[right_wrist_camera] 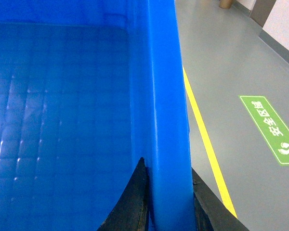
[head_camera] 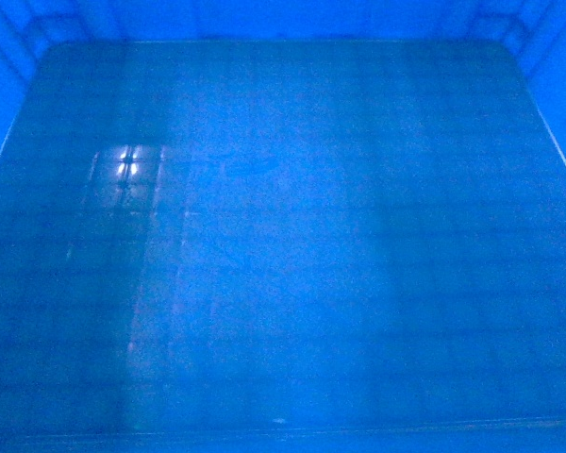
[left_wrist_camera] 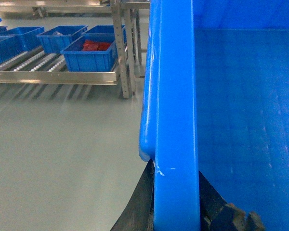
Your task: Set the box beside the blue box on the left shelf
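The box [head_camera: 283, 236] fills the whole head view: a bright-blue crate seen from above, its smooth floor marked with a faint square grid and a small glare patch at the left centre, its walls rising at the frame edges. It is held up between the two arms, over a grey floor [left_wrist_camera: 53, 154] that takes the lower left of the left wrist view.

In that view the crate's thick rim runs up the middle of the frame. The left gripper [left_wrist_camera: 176, 211] at the bottom edge is clamped on this rim, one dark finger outside the wall, the other inside.

In the right wrist view the right gripper [right_wrist_camera: 168, 207] likewise grips the opposite rim at the bottom centre, black fingers [right_wrist_camera: 130, 202] pressed to either side of the wall.

At the upper left of the left wrist view stands a roller shelf [left_wrist_camera: 53, 77] carrying several blue bins [left_wrist_camera: 89, 55], one holding something red.

Right of the crate in the right wrist view, a yellow floor line [right_wrist_camera: 207, 144] runs diagonally, and a green floor sign [right_wrist_camera: 272, 127] lies at the right edge
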You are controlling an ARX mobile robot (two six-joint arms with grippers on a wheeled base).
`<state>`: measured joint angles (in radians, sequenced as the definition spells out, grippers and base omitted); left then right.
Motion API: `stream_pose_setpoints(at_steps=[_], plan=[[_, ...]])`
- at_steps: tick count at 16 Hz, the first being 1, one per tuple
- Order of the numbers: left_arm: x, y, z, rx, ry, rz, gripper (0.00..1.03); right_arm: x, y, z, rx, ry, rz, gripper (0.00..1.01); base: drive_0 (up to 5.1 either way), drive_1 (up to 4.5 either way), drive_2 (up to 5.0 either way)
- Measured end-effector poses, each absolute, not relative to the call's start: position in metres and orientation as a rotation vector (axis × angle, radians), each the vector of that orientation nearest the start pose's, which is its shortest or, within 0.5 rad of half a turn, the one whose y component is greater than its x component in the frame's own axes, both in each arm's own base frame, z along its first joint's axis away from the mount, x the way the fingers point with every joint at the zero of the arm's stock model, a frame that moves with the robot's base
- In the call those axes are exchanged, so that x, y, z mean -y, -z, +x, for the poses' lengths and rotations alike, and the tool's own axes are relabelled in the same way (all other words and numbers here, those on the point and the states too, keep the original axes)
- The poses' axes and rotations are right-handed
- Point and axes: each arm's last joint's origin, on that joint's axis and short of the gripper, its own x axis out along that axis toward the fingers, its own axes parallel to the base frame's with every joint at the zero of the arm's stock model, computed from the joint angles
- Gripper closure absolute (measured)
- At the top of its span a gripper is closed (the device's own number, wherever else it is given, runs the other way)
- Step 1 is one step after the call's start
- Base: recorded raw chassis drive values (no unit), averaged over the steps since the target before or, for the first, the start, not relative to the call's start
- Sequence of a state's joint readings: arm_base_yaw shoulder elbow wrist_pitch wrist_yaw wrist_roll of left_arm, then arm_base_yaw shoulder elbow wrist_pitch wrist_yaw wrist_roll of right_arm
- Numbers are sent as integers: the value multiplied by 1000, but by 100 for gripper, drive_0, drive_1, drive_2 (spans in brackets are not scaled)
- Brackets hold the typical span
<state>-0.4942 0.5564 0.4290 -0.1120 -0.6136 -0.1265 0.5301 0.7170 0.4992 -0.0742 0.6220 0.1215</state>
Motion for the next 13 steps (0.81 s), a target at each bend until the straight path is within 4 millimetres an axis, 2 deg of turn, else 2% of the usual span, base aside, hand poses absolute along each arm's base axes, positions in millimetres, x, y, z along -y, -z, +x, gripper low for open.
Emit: stream_pose_setpoints(at_steps=[13], plan=[[49,-249,127,-196,-132,0,94,-67,-256,147,-239,106,-39,90,-2,405,-410]])
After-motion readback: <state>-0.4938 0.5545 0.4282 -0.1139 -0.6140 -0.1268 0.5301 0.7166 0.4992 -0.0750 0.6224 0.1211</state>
